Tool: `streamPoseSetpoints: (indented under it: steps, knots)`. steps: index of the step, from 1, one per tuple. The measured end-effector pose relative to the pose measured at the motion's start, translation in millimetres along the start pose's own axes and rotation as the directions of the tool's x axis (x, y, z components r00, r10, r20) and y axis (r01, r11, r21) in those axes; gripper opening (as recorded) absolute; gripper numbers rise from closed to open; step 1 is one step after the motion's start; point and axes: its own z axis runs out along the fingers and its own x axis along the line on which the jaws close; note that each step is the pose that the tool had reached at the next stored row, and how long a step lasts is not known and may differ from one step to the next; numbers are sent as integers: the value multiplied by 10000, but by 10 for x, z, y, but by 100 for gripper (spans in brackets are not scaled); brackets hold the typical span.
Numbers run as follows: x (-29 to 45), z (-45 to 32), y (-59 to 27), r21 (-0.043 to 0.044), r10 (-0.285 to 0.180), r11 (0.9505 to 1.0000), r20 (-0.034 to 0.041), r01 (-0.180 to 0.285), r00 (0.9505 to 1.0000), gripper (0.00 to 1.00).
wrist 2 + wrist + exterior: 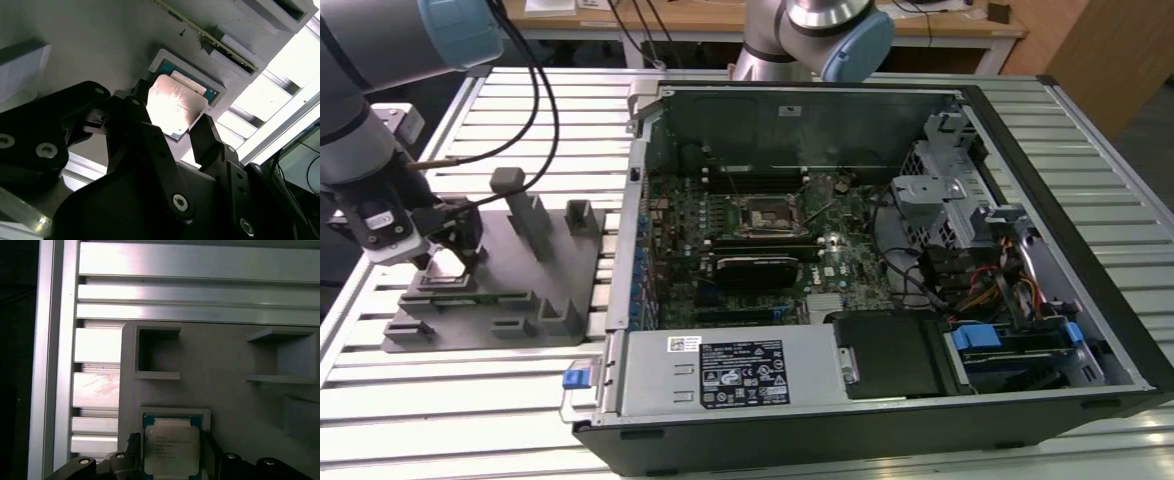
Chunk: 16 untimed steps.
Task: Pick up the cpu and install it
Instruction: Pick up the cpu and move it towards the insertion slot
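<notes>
Arm (360,135) bent low at the exterior view's left, gripper (440,262) pointing down, fingers (207,132) parted

Harsh glare on the cpu (175,107)

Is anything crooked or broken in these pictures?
Nothing stands out. The chip lies flat and straight in its pocket on the grey holder, with the pincer right at it. The open computer beside the holder shows no damage that I can see.
</notes>
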Motion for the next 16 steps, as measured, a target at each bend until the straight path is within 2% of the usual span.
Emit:
streamPoseSetpoints:
  steps: [7,8,9,11,16]
  knots:
    - [4,0,0,2,0,10000,5,0,10000,58]
    - [4,0,0,2,0,10000,5,0,10000,53]
    - [4,-2,0,1,0,10000,6,0,10000,53]
    - [4,-29,2,0,0,10000,7,0,10000,53]
    - [4,-164,7,1,1,10000,7,-1,10000,53]
